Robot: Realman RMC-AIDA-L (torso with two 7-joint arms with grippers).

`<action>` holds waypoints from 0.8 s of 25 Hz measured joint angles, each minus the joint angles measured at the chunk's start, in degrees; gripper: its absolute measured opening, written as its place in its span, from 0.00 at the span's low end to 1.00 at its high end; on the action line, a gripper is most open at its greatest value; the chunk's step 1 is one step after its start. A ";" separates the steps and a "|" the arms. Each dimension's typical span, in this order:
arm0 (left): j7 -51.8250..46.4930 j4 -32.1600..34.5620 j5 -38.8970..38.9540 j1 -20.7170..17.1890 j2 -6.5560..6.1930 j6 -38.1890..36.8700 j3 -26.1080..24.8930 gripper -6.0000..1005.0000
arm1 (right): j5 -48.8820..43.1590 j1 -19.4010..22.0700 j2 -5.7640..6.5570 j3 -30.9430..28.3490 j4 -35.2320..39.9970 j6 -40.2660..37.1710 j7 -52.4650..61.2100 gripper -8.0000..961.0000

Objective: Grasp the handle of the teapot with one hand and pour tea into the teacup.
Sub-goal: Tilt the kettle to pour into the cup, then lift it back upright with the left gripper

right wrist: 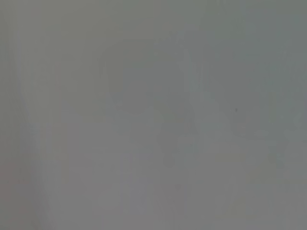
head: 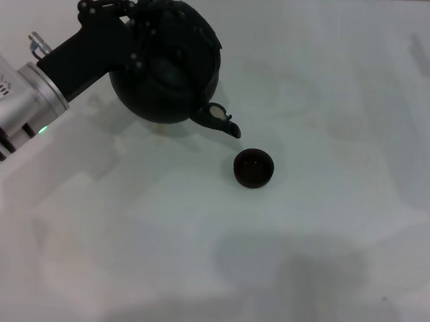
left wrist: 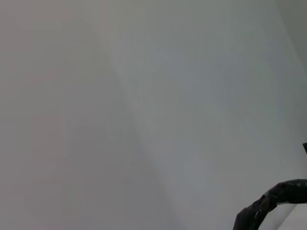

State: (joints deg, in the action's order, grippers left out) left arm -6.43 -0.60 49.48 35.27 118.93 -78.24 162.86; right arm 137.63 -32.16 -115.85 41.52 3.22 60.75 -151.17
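While my left claw (head: 136,16) pinches the handle (head: 154,13), the teapot (head: 169,72) tilts, spout just beside the teacup (head: 254,168).

Black teapot (head: 169,65) — black teacup (head: 254,168)

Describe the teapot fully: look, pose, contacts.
The teapot is a large, round, matte black pot with a short spout and an arched handle on top. It is held up above the white table, tipped so its spout points down toward the small black teacup, stopping just short of it. The left gripper is at the handle; no other contact shows. No stream of tea is discernible.
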 joint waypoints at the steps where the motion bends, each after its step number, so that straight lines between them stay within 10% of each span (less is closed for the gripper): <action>1: 0.23 0.03 -0.22 0.15 -0.01 0.08 0.00 0.13 | 0.01 -0.12 0.00 -0.12 0.01 0.00 0.00 0.90; 20: 3.44 -0.39 -5.63 3.04 -0.35 0.64 0.01 0.13 | 0.09 -0.62 -0.17 -2.15 -0.14 -0.02 1.59 0.90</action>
State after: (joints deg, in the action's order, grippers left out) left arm -2.98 -0.99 43.85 38.31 118.58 -77.60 162.86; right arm 137.72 -32.78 -116.02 39.38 3.08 60.72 -149.58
